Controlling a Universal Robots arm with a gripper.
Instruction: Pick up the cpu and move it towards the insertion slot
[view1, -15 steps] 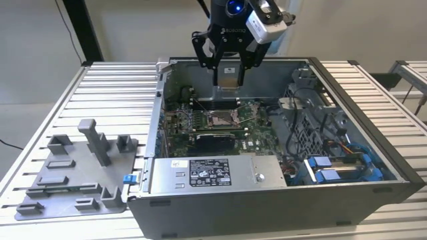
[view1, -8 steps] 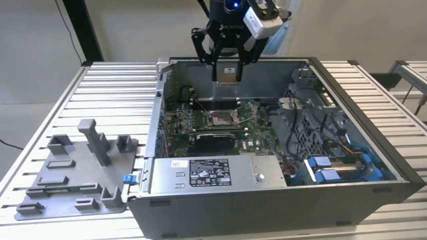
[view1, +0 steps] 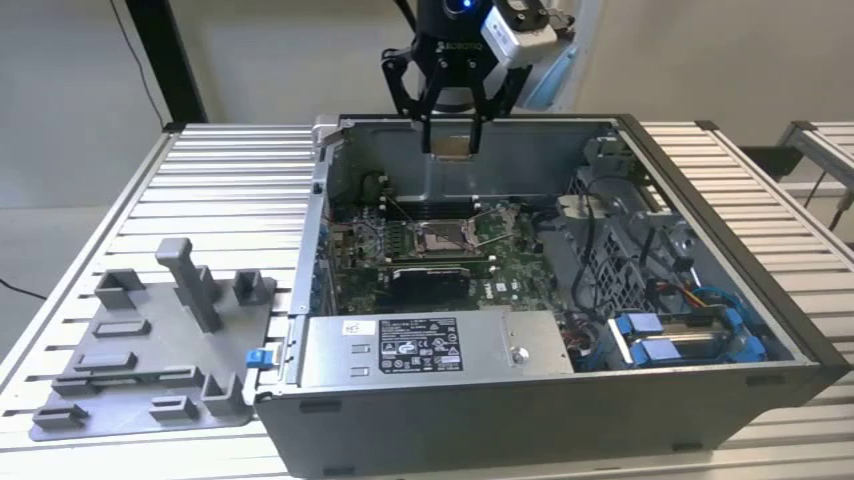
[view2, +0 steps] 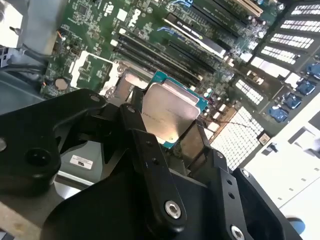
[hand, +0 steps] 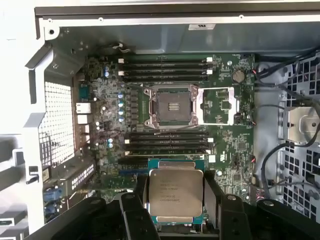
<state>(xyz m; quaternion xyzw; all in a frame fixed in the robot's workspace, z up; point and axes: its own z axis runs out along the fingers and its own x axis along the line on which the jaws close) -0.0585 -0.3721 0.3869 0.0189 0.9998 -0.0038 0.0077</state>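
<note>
My gripper (view1: 454, 140) hangs above the open computer case, shut on the cpu (view1: 454, 143), whose tan-gold face shows in the exterior view. In both wrist views the cpu's (hand: 176, 192) silvery top with its teal edge sits flat between the two black fingers (hand: 212, 192). The same chip (view2: 167, 111) shows in the second wrist view, tilted over the board. The insertion slot (hand: 172, 106), a silvery metal frame with a tan-grey centre on the green board, lies open below. In the exterior view the insertion slot (view1: 441, 238) is lower than the gripper and farther from the camera.
The case walls (view1: 320, 200) ring the motherboard. A silver box with a white label (view1: 420, 345) lies at the case's near side, with cables and blue parts (view1: 681, 335) at the exterior view's right. A grey fixture plate with upright posts (view1: 154, 340) sits on the slatted table at the left.
</note>
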